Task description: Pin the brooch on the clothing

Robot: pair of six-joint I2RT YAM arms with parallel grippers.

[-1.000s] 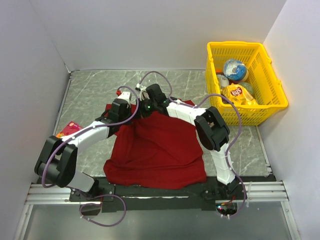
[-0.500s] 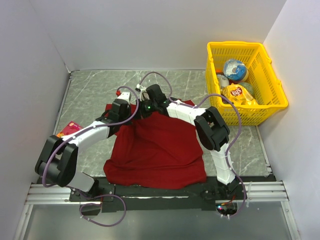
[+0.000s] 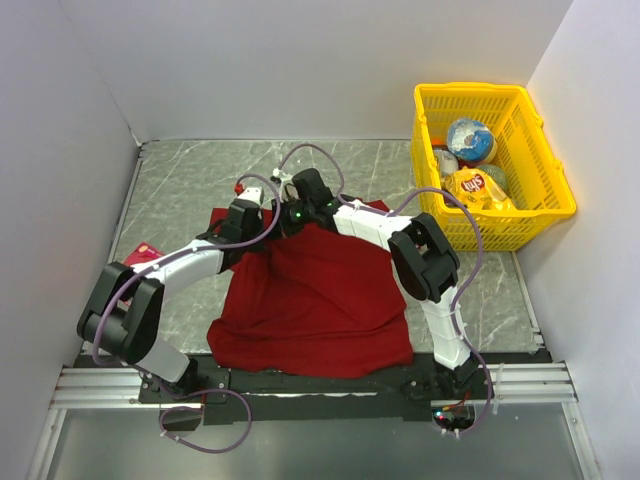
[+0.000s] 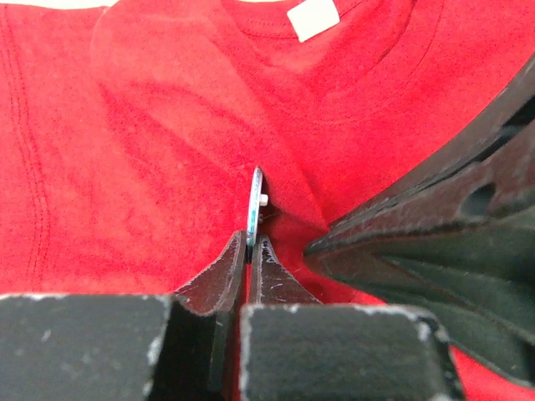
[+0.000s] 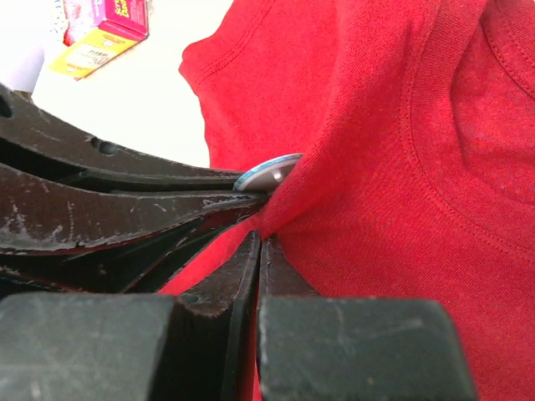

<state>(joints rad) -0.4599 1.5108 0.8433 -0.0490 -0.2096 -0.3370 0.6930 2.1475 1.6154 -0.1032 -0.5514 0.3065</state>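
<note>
I had the left gripper (image 4: 249, 245) closed tight on the lower edge of the brooch (image 4: 256, 199). The brooch stood on edge at the centre of the left wrist frame, its small pin stub facing right toward the cloth. The right gripper (image 5: 259, 236) was pinched shut on a raised fold of the dark-red T-shirt (image 5: 401, 192), just below the neckline. The white label (image 4: 313, 18) showed at the top of the left wrist frame. I judged the fold was lifted so the pin could go through cloth alone and not down onto the table (image 3: 200, 170). In the right wrist frame, the brooch's rim touched the fold right above that pinch. From above, both wrists met in the upper middle of the frame, over the shirt's collar end. Whether the pin had pierced the fabric, I could not tell.
</note>
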